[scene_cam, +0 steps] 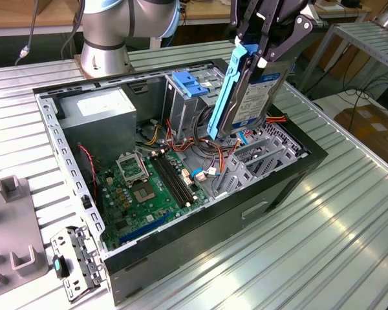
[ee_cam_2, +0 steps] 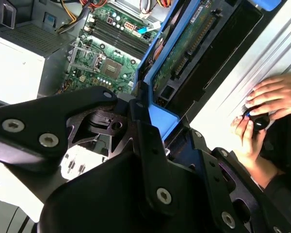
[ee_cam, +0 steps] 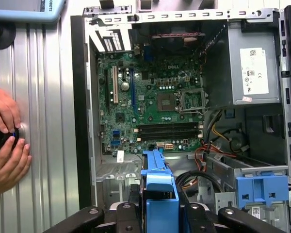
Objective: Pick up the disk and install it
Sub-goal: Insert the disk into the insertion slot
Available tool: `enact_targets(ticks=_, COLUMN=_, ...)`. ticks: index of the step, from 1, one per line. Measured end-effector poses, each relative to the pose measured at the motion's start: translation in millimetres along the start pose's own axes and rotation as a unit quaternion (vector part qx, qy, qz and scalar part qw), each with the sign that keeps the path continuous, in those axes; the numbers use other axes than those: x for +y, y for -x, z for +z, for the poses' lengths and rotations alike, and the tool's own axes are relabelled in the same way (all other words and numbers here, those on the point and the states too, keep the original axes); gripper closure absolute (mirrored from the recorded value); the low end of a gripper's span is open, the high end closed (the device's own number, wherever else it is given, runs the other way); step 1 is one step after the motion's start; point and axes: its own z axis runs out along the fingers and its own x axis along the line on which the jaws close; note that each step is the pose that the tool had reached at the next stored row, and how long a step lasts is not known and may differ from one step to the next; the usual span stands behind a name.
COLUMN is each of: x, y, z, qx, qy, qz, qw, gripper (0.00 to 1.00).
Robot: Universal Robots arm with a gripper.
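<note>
I had the disk (scene_cam: 253, 97) clamped in the claw (scene_cam: 265, 53), tilted on edge with its blue rails showing. It hung above the open computer case (scene_cam: 200, 226), over the drive-cage end and off to the side of the motherboard (scene_cam: 149, 184). Beside the case, a person's hands (ee_cam: 7, 141) were over the counter (scene_cam: 336, 245).

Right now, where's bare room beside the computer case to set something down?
The ribbed table is bare between the case and its edge, on the exterior view's right. Crowded: cables below the disk the pincer holds; grey fixtures on the exterior view's left.
</note>
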Motion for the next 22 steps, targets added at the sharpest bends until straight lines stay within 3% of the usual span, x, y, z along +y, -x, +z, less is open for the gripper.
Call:
enact_targets(ticks=2, x=-1.6, y=0.9, z=0.8, qx=-0.0001, qy=0.0000, qz=0.000, qw=1.00000, gripper=0.63)
enact_targets(ticks=5, x=-8.7, y=-0.2, z=4.0, qx=0.0000, qy=0.0000, qz=0.000, qw=1.00000, gripper=0.63)
enact_targets(ticks=8, x=-12.0, y=-14.4, z=7.1, qx=0.0000, qy=0.0000, qz=0.000, qw=1.00000, gripper=0.63)
enact_targets(ticks=10, x=-13.7, y=-19.0, z=8.7, qx=0.0000, qy=0.0000, qz=0.000, qw=1.00000, gripper=0.63)
enact_targets(ticks=19, x=-29.8, y=-19.3, z=16.5, qx=0.0006, qy=0.0000, qz=0.000, qw=1.00000, gripper=0.63)
enact_targets(ticks=22, x=-30.1, y=-19.3, z=16.6, qx=0.0006, qy=0.0000, qz=0.000, qw=1.00000, gripper=0.63)
